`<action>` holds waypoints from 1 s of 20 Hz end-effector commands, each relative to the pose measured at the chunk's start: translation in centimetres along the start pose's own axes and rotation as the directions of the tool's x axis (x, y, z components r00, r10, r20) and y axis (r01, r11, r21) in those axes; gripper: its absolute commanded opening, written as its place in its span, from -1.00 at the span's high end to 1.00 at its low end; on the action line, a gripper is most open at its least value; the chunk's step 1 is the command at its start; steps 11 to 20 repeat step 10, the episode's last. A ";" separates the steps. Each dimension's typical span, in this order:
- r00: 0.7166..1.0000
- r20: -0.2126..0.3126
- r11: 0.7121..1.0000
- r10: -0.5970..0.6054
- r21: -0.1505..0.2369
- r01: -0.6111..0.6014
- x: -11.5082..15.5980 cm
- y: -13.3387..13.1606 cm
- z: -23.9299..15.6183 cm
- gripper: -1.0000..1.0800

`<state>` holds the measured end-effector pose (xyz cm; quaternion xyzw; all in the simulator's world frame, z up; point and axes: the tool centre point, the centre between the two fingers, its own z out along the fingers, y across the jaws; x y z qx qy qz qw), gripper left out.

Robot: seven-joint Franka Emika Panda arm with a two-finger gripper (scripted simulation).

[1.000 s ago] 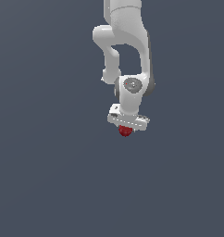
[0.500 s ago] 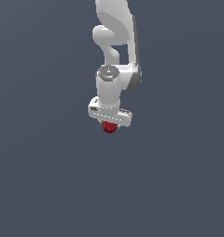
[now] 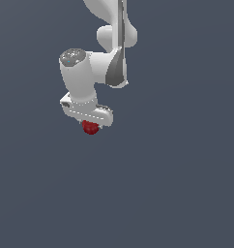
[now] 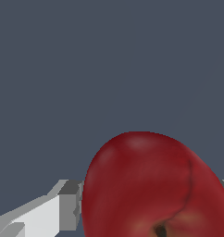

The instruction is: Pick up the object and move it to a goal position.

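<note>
Fruit (image 3: pixel 91 128), small, dark red and lumpy, sits directly under the white gripper (image 3: pixel 90 125), pinched between its fingers; in the wrist view it fills the space between them, with one grey-padded finger (image 4: pixel 63 203) pressed against its side (image 4: pixel 151 185). The fingers are closed onto it, only as far apart as the fruit is wide. Since half a second ago the gripper and fruit have shifted toward the exterior view's left. The arm (image 3: pixel 97 68) reaches down from above, wrist bent, gripper tilted slightly.
</note>
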<state>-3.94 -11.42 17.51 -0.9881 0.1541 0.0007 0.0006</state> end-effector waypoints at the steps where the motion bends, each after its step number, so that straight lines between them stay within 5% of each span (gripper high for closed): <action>1: 1.000 -0.001 1.000 -0.002 0.000 0.002 0.9 1.6 -1.2 1.00; 20: 1.000 -0.002 1.000 -0.002 -0.001 0.002 2.2 3.8 -2.8 1.00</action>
